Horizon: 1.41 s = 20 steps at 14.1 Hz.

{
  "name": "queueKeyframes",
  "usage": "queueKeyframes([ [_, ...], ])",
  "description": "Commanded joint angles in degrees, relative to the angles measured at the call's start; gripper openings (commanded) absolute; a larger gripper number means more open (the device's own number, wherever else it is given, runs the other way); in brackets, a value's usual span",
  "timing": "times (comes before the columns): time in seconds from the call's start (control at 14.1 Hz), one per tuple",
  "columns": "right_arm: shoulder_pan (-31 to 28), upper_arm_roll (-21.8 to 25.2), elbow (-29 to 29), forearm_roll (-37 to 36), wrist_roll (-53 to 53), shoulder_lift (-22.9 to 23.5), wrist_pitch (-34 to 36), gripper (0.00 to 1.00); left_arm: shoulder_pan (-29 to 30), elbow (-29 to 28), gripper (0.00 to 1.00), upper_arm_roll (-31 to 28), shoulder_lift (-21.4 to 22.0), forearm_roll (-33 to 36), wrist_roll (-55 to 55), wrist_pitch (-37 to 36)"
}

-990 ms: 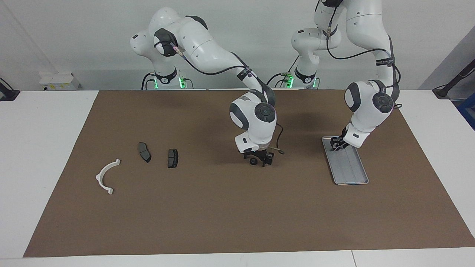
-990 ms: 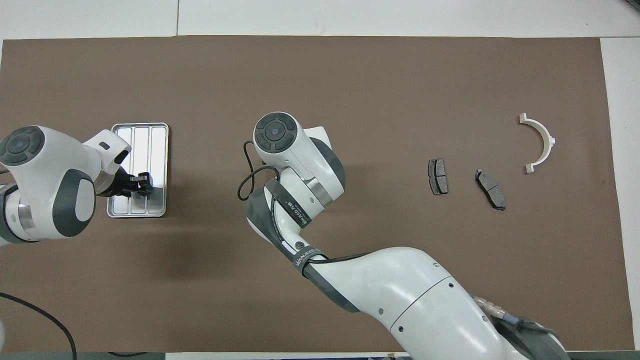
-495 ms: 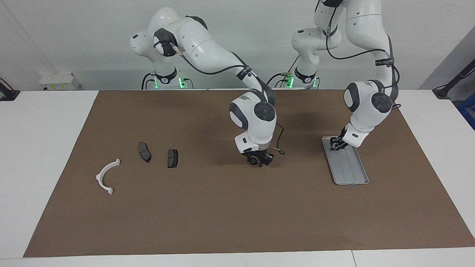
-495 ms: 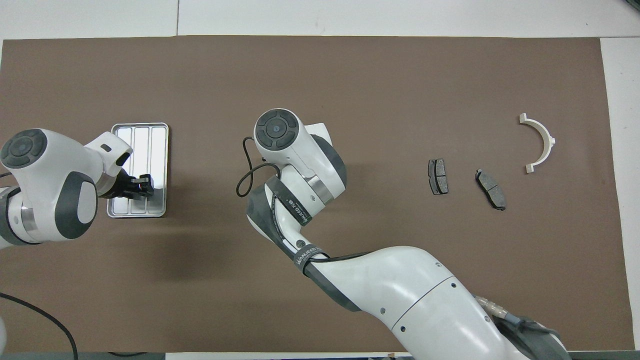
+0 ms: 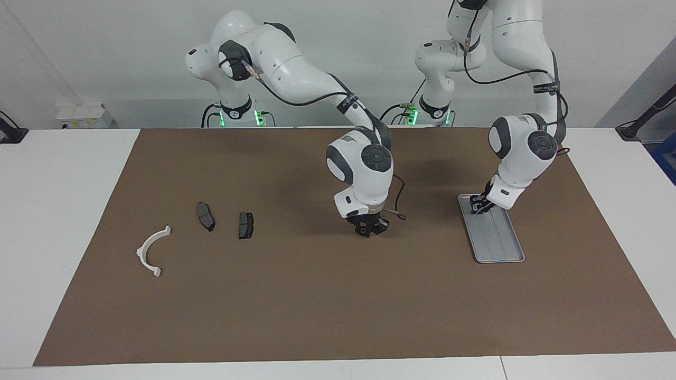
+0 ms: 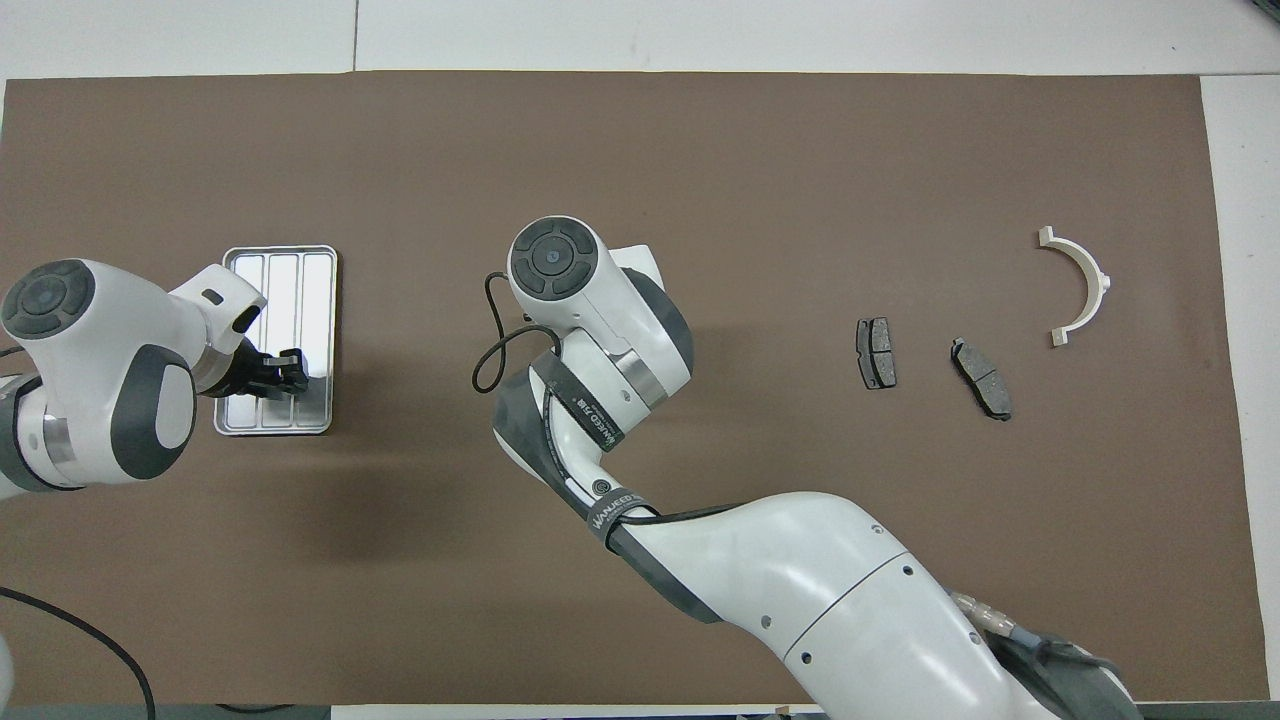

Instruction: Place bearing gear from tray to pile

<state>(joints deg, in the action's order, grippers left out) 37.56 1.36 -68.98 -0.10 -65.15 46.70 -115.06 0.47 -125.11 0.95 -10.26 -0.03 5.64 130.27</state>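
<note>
Our right gripper [image 5: 368, 230] hangs low over mid-mat, jaws closed around what we take to be the small dark bearing gear, likely for carrying to the pile [image 5: 207, 216]. Our left gripper [image 5: 479, 205] waits over the tray [image 5: 501, 248], jaw state unclear. The right arm's band lettering isn't legible.

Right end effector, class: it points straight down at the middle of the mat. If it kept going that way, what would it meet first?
Probably the brown mat: the right end effector hangs close over it with a small dark part at its tip, and nothing else shows beneath.
</note>
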Motion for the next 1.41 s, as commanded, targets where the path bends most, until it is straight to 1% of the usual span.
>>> queueKeyframes([
  [0.0,-4.7,-0.3,0.2,0.0,8.9,-4.4,6.5,0.00,0.1,-2.7,0.25,0.0,2.3,-0.9,-0.1,1.0],
  [0.14,-9.1,-0.4,0.2,0.1,19.1,-9.5,12.1,0.00,0.0,-2.7,0.14,0.0,2.3,-0.9,0.1,0.8],
  [0.28,-13.7,-0.4,0.2,0.2,30.6,-13.4,16.1,0.00,0.1,-1.5,0.13,0.2,2.0,-1.6,0.7,0.7],
  [0.35,-15.9,-0.3,0.2,0.2,37.2,-14.7,17.1,0.00,-0.1,0.3,0.13,0.2,1.9,-4.5,1.2,0.4],
  [0.42,-17.9,-0.2,-0.3,0.0,44.1,-15.7,17.4,0.00,-1.3,2.6,0.13,0.3,1.7,-7.2,2.8,-0.6],
  [0.57,-22.4,-0.2,-0.4,-0.5,54.6,-16.1,17.3,0.00,-3.8,8.4,0.13,0.3,0.4,-7.6,9.6,-3.3],
  [0.71,-26.7,-0.3,-1.8,-0.4,63.3,-16.1,15.1,0.00,-9.1,12.3,0.14,0.3,-1.1,-7.6,18.8,-3.4],
  [0.78,-28.1,-0.3,-3.4,-0.4,66.5,-16.5,13.0,0.00,-12.0,14.0,0.14,0.1,-1.9,-7.3,23.8,-3.4],
  [0.85,-29.5,-0.3,-5.6,-0.4,68.6,-17.0,10.6,0.00,-14.3,16.0,0.14,0.0,-2.7,-7.2,27.3,-3.5],
  [0.99,-30.8,-0.3,-12.0,-0.4,70.7,-18.2,3.7,0.00,-19.0,20.5,0.14,-0.1,-5.4,-7.1,33.1,-4.3],
  [1.06,-31.3,-0.3,-14.9,-0.4,70.9,-18.2,0.0,0.00,-22.3,23.7,0.14,-0.2,-8.0,-6.2,36.5,-6.3],
  [1.13,-31.9,-0.3,-16.7,-0.4,71.4,-17.8,-2.7,0.00,-25.0,28.0,0.14,-0.2,-11.8,-3.8,40.3,-8.0],
  [1.2,-32.0,-0.2,-17.5,-0.4,71.5,-17.2,-4.3,0.00,-28.1,31.5,0.14,-0.2,-15.6,-1.8,44.7,-7.9],
  [1.27,-32.1,-0.2,-18.0,-0.4,71.7,-15.9,-5.9,0.00,-30.3,32.5,0.14,-0.2,-17.4,-0.3,48.1,-7.2],
  [1.34,-32.3,-0.3,-18.2,-0.4,71.8,-14.9,-7.6,0.00,-31.0,31.3,0.14,-0.2,-17.3,0.7,48.3,-6.6],
])
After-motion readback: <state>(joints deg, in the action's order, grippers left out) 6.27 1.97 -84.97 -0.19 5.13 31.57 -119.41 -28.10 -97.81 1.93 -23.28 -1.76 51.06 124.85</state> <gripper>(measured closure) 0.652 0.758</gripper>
